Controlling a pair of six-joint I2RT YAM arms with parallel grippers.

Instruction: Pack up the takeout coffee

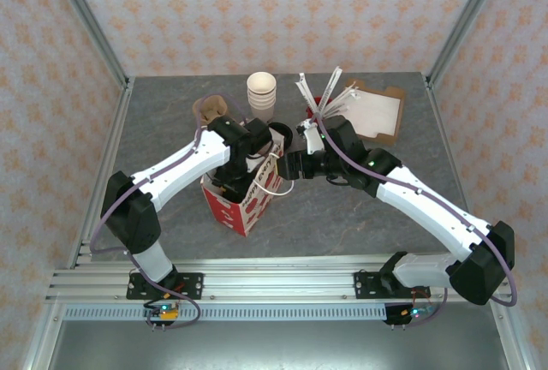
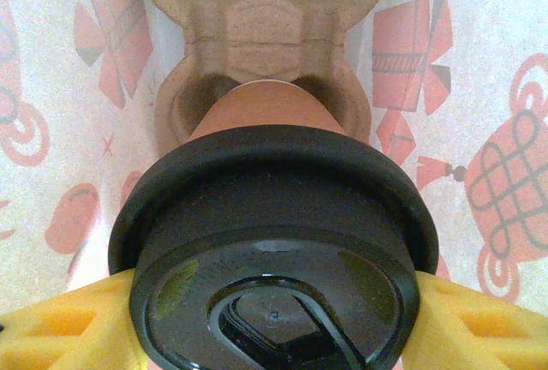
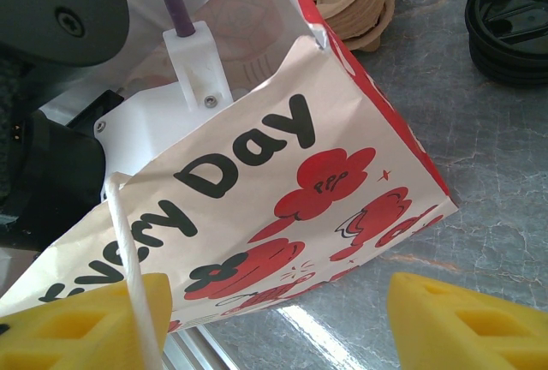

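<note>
Yellow-fingered left gripper (image 2: 274,331), bottom of frame, clamps black-lidded tan paper takeout coffee (image 2: 274,216) inside red-and-white paper bag (image 3: 282,182) above brown pulp carrier (image 2: 257,36); right gripper (image 3: 274,319) wide at bag mouth; placing step, next likely lower, release.

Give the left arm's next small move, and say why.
Probably lower straight down a little. The left gripper clamps the takeout coffee by its lid inside the bag, cup base aimed at the pulp carrier socket, and I cannot tell that it is seated yet.
</note>
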